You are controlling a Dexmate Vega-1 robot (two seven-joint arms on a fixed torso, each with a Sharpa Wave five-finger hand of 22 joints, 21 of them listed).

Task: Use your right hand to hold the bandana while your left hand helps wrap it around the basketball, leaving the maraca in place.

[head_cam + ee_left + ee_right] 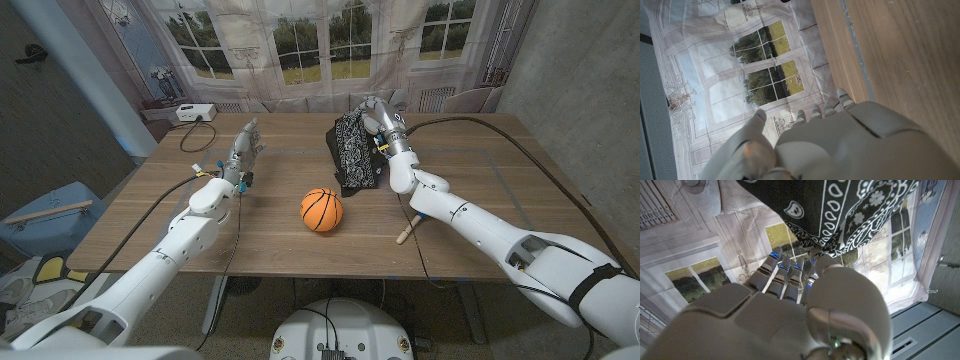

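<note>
You have one basketball, one bandana and one maraca on the wooden table. The ball is orange and sits near the middle of the table, toward the front edge, with nothing touching it. The bandana is black with a white pattern, and your right hand is holding it up at the far side of the table — the cloth hangs down from the fingers and its low end lies on the wood behind the ball. In the right wrist view the thumb and index fingertip pinch the cloth's edge, so the grip is real. The maraca shows as a light wooden stick lying just beside your right forearm, to the right of the ball and apart from it. Your left hand is up over the left part of the table, well away from the ball — it holds nothing, and its fingers are straight and loose.
</note>
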